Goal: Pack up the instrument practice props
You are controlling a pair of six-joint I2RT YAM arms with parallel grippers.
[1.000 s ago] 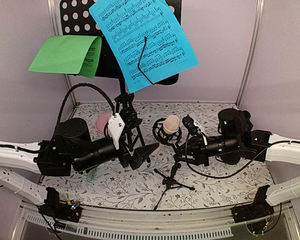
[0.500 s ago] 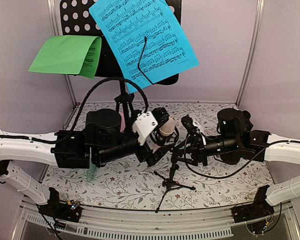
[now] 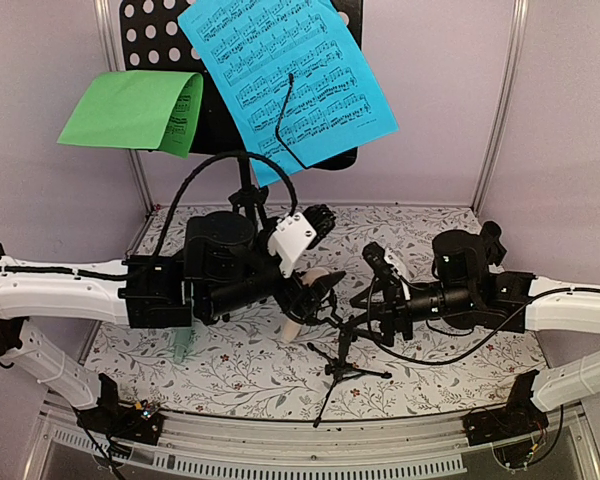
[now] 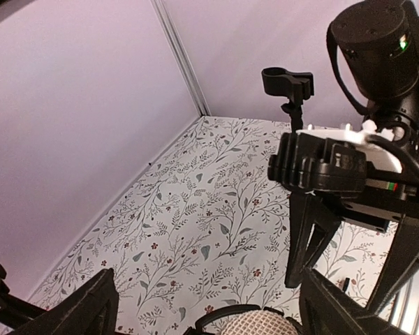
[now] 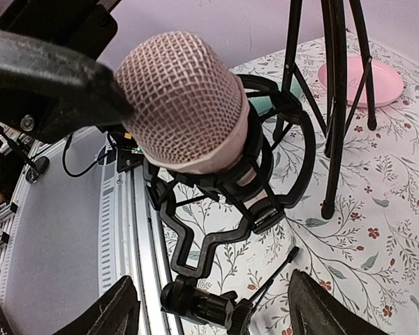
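Note:
The peach microphone [image 3: 310,300] sits tilted in its black shock mount [image 5: 230,202] on a small tripod [image 3: 345,365]. My left gripper [image 3: 318,288] is open, and the mesh head [image 4: 265,322] lies between its fingers [image 4: 91,307]. One left finger [image 5: 49,77] rests against the head [image 5: 181,105]. My right gripper [image 5: 223,314] is open on either side of the tripod's swivel joint [image 5: 202,303]. The blue sheet [image 3: 285,80] and green sheet [image 3: 135,110] hang on the perforated music desk [image 3: 150,30]. A mint-green microphone [image 3: 183,345] lies partly hidden under my left arm.
The pink plate [image 5: 363,80] lies behind the music desk's tripod legs [image 5: 335,105]. A second small stand with an empty clip [image 4: 288,84] stands near the right wall. The metal rail [image 3: 310,450] runs along the table's near edge. Walls close in on three sides.
My left arm swung right to the peach microphone, which has tipped over toward the near left. My right gripper opened off the tripod stem and dropped slightly.

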